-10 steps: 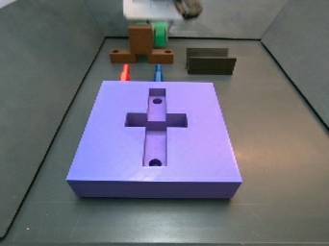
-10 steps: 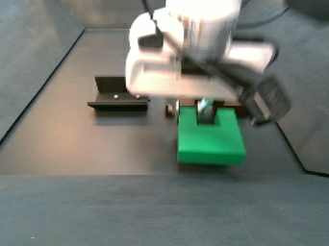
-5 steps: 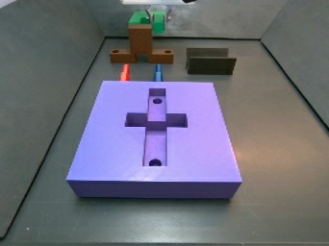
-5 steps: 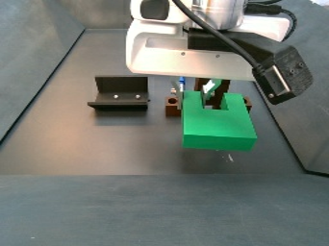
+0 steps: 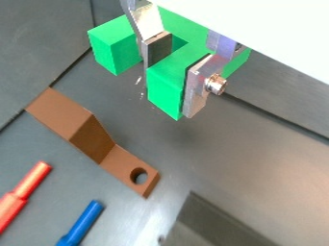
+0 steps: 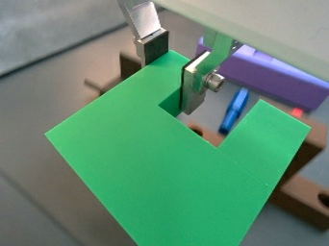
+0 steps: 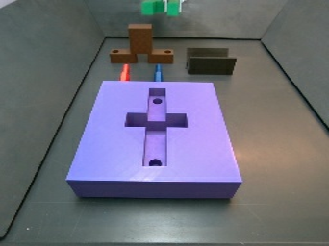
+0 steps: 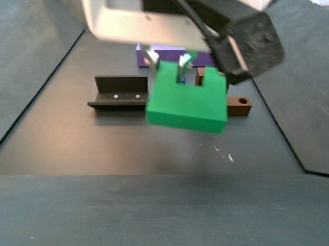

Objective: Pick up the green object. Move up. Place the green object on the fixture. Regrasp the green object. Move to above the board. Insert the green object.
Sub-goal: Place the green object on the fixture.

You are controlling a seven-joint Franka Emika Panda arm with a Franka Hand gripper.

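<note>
Pincer [image 5: 178, 60] is clamped on the green object [image 6: 167, 159], carried in the air well above the worktop [image 7: 276, 144], at the far end beyond the board [image 7: 157, 135]. In a side view only the bottom edge of the green object [image 7: 162, 8] shows at the top of the frame; the pincer itself is cut off there.

Grip: both wrist views show the silver fingers [image 6: 195, 82] pinching one prong beside the notch, one plate inside the notch, one on the outer face.

Handling, my read: rigid blocky piece, likely light plastic, smooth faces, so some slip risk. It is large against a narrow grip, so it could pivot on contact. It hangs slightly tilted in a side view [image 8: 189, 96]. Flat parallel faces are the right place to hold; the prong works for carrying, but insertion will probably need a different hold, hence the regrasp.

Fixture [image 7: 213, 61] sits far right, empty, well apart from the object. Brown stand [image 7: 139, 45] and the red peg [image 7: 125, 69] and blue peg [image 7: 158, 70] lie on the far side, just off the board.

Hard to tell:
- prong tips partly hidden in the wrist views
- fixture slot partly hidden
- exact height over the fixture
</note>
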